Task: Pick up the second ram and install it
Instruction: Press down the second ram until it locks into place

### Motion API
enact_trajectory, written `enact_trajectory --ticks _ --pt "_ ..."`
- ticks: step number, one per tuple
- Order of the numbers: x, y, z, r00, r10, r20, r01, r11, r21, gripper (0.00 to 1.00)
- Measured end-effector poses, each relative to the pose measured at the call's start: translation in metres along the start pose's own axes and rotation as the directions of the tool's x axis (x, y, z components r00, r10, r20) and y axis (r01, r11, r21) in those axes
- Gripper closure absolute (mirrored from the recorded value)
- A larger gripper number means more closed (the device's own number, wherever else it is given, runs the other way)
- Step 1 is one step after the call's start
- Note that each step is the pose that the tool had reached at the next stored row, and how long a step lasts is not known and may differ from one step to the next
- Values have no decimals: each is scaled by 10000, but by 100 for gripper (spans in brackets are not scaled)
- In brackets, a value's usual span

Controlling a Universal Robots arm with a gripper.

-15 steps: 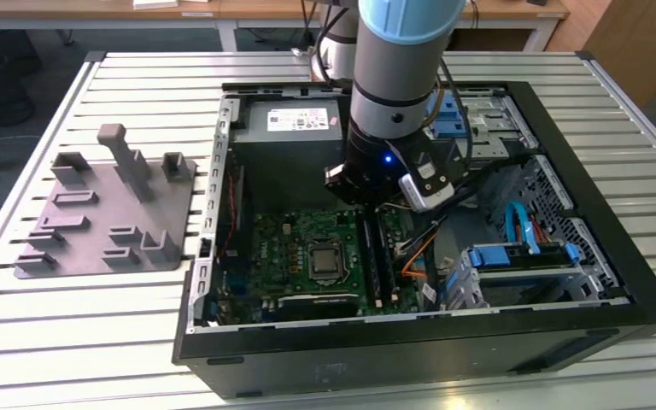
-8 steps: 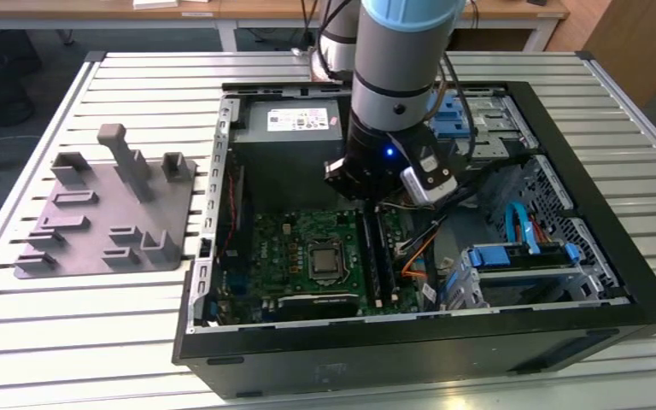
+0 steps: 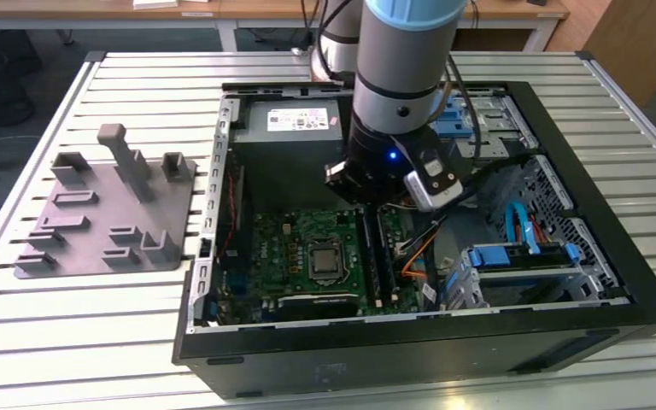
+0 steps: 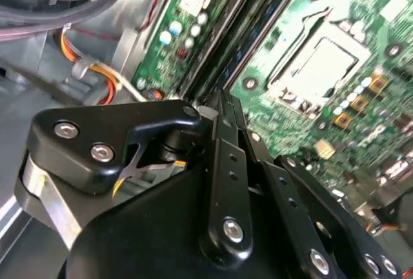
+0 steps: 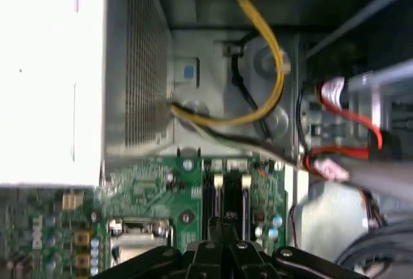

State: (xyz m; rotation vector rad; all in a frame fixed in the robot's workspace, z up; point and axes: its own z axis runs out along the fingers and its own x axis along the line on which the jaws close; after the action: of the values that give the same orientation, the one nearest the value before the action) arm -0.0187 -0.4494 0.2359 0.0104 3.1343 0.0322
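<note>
Aluminium slats form the table, and on it lies the open black computer case, whose raised walls ring the claw on every side. UR arm drops in from above, and its wrist hangs inside the case rim.

Grey power-supply box sits beyond the claw against the far case wall. It bears a pale label whose print is too small to read. Well away from the claw, outside the case toward the exterior view's left, stands the grey plastic holder with its upright posts.

Under the claw spreads the green motherboard, with room above it, the processor socket just to one side. Blue drive caddies and loose orange cables crowd the claw's other side, leaving less room there.

Both wrist views show the claw drawn together to a thin line. The second ram stands edge-on along the black slots, running straight out from the tips. Whether the tips pinch it I cannot tell
</note>
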Motion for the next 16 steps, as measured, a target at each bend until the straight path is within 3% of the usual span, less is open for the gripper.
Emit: enact_trajectory --ticks 11,16 --pt "1 -488 41 10000 -1 0 1 10000 0 90" --pt "2 -555 79 10000 -18 -3 18 10000 25 90"
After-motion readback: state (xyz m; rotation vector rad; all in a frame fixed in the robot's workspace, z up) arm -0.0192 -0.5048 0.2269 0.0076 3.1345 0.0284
